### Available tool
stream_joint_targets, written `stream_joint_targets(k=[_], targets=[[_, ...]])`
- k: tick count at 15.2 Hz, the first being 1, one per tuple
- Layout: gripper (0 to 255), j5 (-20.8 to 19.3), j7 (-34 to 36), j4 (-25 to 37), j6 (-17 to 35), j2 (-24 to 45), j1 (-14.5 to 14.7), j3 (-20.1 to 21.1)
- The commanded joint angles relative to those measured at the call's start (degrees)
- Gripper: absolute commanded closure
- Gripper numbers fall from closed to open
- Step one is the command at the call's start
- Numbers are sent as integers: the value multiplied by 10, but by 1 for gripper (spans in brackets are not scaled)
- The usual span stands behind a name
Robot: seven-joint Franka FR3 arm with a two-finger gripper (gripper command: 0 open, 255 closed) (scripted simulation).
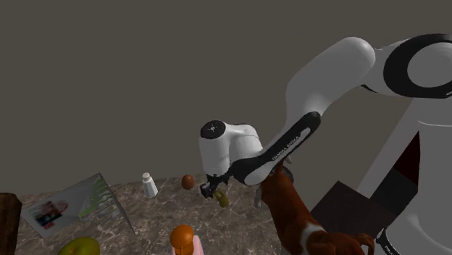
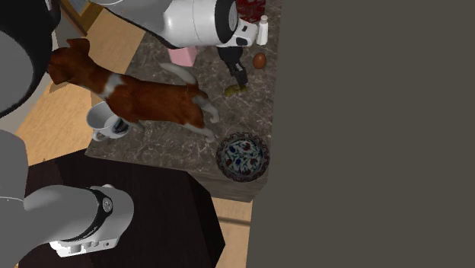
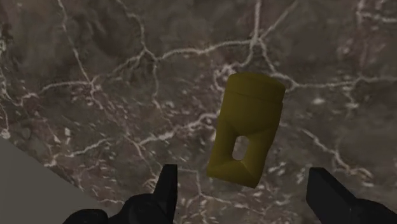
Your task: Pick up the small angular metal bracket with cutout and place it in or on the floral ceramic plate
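Fingers (image 3: 167, 191) are spread wide with nothing clamped. I have the white arm (image 1: 319, 87) reaching out over the dark marble table (image 2: 251, 114), hand pointed down at the surface. Biggest thing on the table is a brown-and-white dog figure (image 2: 152, 99), standing close beside the hand. The floral plate (image 2: 221, 156), blue pattern with a dark rim, sits flat near the table corner, just past the dog's hind legs in the second exterior view. A white mug (image 2: 103, 122) is at the dog's chest, at the opposite table edge. A pink item with an orange top (image 1: 182, 239) stands near the hand. A white shaker (image 1: 149, 185) and a small brown ball (image 1: 187, 182) are side by side further back, apart. The bracket (image 3: 247, 130) is olive-yellow, bent, with one slot cutout. It lies on the marble right under the hand, in the gap between the fingers, touching neither, and well apart from the plate.
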Motion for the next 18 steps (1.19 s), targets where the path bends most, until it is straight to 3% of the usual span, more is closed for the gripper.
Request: stream_joint_targets(k=[1,8,16,17,18], targets=[[0,155,-92,24,-4,30,-84,46],[0,113,-65,26,32,75,-64,19],[0,113,-65,26,32,75,-64,19],[255,113,-65,26,32,75,-64,19],[255,113,-65,26,32,75,-64,19]])
